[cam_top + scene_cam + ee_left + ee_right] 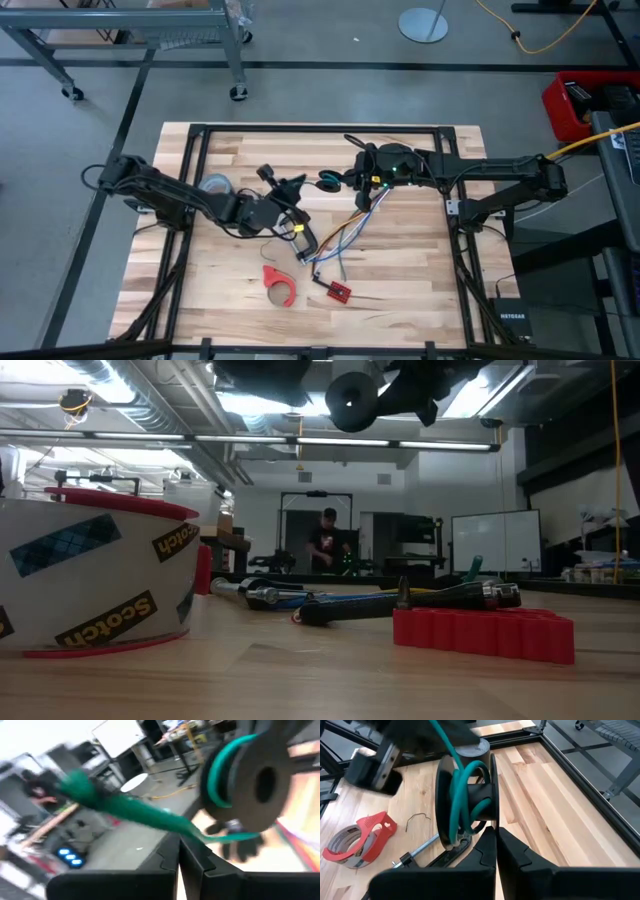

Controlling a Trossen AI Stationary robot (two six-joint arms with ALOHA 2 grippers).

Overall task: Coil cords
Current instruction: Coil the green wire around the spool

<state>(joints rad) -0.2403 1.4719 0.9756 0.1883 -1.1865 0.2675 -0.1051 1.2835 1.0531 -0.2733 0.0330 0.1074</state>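
Note:
The cord is a green line wound on a small black spool [328, 181], held in the air above the table's middle, also in the low view at spool [350, 400]. My right gripper [495, 837] comes from the table's right and is shut on the spool [467, 800]. My left gripper [178, 851] comes from the left, close beside the spool [245, 785], and is shut on the cord's green tail. In the high view the left gripper [298, 188] and right gripper [346, 180] stand on either side of the spool. My left gripper pinches the green tail [189, 831] between its two fingers, a short way off the spool. The fingers come about level from the table's left. One stretch runs on to the spool; the free stretch [100, 800] trails away past the fingers, clear of the table. My right gripper pinches the rim of one black flange [489, 824] of the spool between its two fingers. It comes from the table's right, slanting a little down. The spool stands on edge, lifted clear of the table, with green turns [462, 795] between its flanges.
On the table lie a red tape dispenser [280, 285], a grey tape roll [213, 185], and a multicoloured wire bundle [340, 240] ending at a small red board [338, 291]. Hand tools [400, 600] lie mid-table. A person stands far behind in the room.

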